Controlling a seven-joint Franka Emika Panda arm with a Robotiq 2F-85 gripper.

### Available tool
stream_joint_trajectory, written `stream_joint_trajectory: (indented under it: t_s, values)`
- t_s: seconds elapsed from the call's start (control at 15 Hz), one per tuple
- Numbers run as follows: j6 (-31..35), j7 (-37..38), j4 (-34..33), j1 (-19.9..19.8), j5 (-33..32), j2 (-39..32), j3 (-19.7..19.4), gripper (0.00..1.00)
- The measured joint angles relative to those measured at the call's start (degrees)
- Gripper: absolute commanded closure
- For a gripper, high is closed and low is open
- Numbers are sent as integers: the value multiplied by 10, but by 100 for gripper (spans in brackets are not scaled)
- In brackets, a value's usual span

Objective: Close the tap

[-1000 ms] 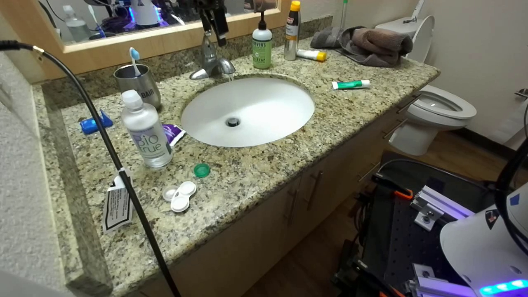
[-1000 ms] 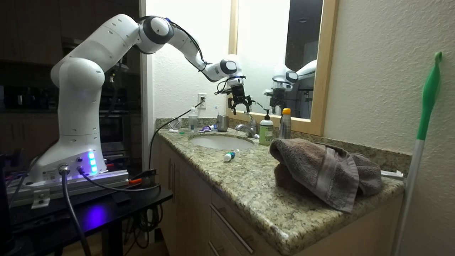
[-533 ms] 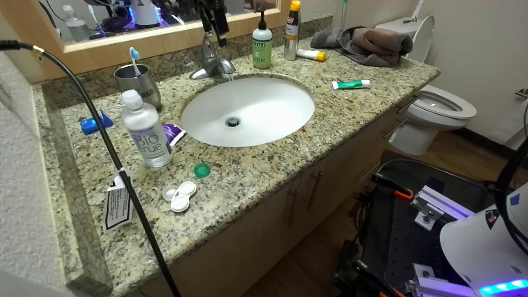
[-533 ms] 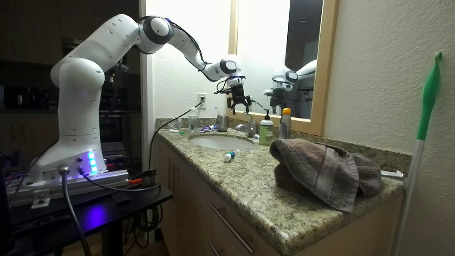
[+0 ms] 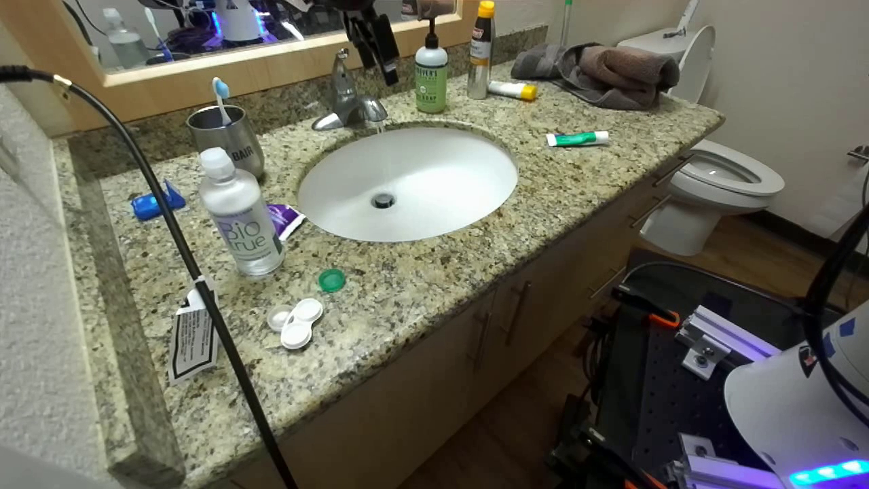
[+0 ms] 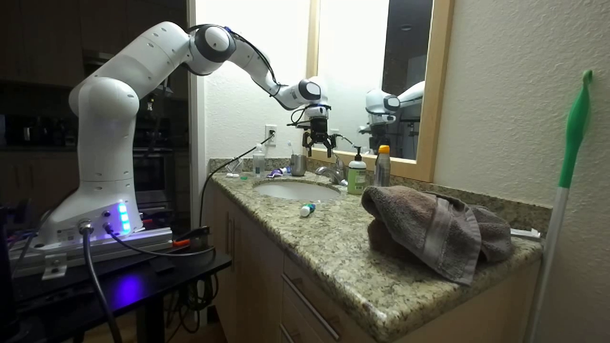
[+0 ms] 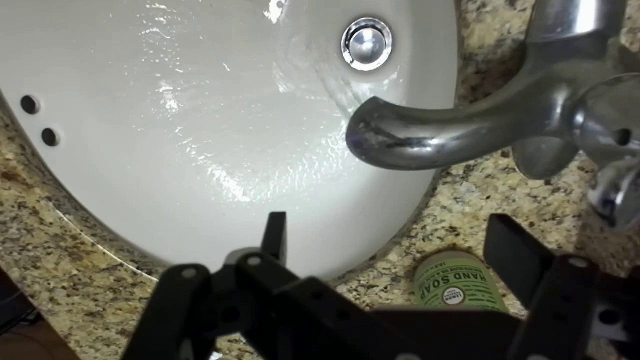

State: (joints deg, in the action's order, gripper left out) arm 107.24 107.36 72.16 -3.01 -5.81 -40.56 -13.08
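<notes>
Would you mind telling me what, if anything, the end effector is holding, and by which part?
Nothing: the end effector is open, and neither the tap nor the hand soap is gripped.

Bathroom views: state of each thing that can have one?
Tap: running, thin stream
Gripper: open, holding nothing
Basin: wet
Drain stopper: open or shut, cannot tell
Soap bottle: upright
Bio True bottle: upright, capped
Yellow-capped bottle: upright
Yellow-capped tube: lying
Metal cup: upright, toothbrush standing in it
Green tube: lying, capped
Lens case: looks open
Green cap: loose on counter
Towel: crumpled
Toilet lid: raised
</notes>
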Motion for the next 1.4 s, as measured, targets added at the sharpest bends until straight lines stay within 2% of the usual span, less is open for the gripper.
stream_joint_trajectory:
  t_s: [0.13,0.53,1.07,1.4]
  values:
    - [31,7,1,2,0,-5,0,0]
    - [182,29,0,12,-5,18,-1,0]
    - [169,31,-2,19,-2,25,0,0]
    - [122,31,-2,13,-1,12,0,0]
